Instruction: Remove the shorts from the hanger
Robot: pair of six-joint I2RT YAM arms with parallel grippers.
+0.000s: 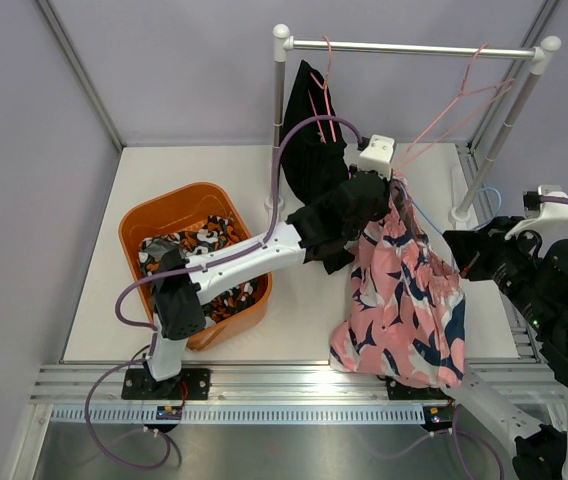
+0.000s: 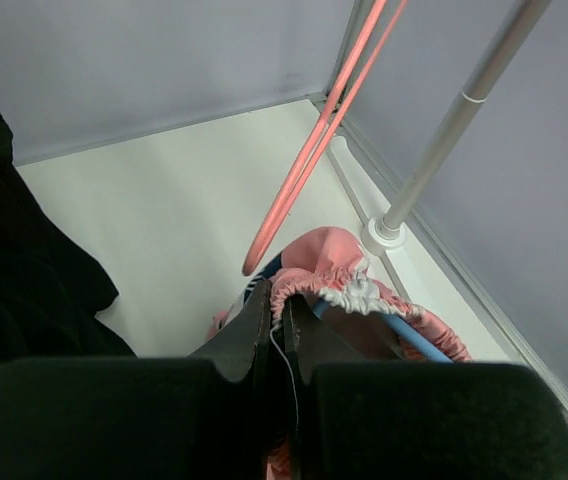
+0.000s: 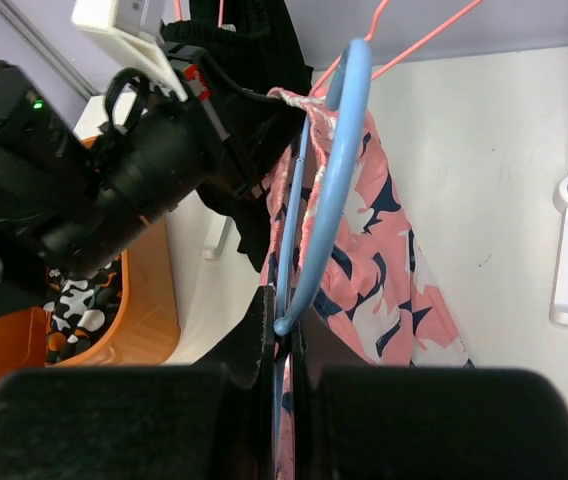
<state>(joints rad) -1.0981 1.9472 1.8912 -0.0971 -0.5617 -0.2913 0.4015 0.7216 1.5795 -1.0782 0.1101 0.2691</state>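
Currently I see the left pincer (image 2: 277,308) clenched on the waistband of the pink shorts (image 1: 404,300). The right pincer (image 3: 282,312) grips the blue hanger (image 3: 336,150). Black shorts (image 1: 309,140) hang from the rail (image 1: 414,48); camouflage shorts (image 1: 204,250) lie in the orange bin (image 1: 162,202).

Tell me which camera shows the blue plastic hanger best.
Right wrist view: the curved blue plastic hanger shows its long curve, from its bend down into the right gripper, with the pink blotched cloth shorts on it. Left wrist shows only a short blue stretch under the waistband. Top external shows it only as thin blue lines.
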